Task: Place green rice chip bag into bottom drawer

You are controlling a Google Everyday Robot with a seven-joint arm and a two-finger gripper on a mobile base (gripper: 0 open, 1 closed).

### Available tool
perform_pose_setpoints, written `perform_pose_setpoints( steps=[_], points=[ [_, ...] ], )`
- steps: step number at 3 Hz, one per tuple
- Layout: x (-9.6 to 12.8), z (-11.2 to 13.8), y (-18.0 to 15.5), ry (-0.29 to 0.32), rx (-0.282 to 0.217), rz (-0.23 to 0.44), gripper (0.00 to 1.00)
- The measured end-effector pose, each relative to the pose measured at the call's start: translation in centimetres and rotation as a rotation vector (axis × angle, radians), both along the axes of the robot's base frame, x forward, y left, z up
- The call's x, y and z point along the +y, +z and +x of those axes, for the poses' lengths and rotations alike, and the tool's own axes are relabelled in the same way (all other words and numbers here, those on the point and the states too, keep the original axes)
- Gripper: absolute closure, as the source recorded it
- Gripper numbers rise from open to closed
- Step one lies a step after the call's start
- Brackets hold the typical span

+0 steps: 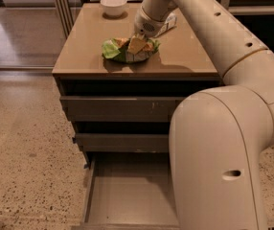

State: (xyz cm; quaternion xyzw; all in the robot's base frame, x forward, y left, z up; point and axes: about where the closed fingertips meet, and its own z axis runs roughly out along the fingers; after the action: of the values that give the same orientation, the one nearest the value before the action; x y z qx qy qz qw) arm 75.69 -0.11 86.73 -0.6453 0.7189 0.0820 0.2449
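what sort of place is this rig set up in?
Likely an office break area or mock-up: a drawer cabinet with its bottom drawer open, a green rice chip bag and small white bowl on top, speckled floor. The pincer is at the bag.

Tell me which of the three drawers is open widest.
The bottom drawer: pulled far out, floor showing; the top drawer and middle drawer show only fronts. The hand is at the green rice chip bag on top.

Crinkled glossy foil green rice chip bag [122, 52], smooth plastic gripper [138, 37] on it (matt cream), matt cabinet top [86, 37]
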Motion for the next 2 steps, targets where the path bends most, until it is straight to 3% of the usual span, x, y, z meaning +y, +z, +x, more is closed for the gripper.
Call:
perform_pose_setpoints(
  steps=[2],
  points=[
    [1.5, -2.7, 5.8, 0.132, -0.035, 0.023, 1.00]
  ],
)
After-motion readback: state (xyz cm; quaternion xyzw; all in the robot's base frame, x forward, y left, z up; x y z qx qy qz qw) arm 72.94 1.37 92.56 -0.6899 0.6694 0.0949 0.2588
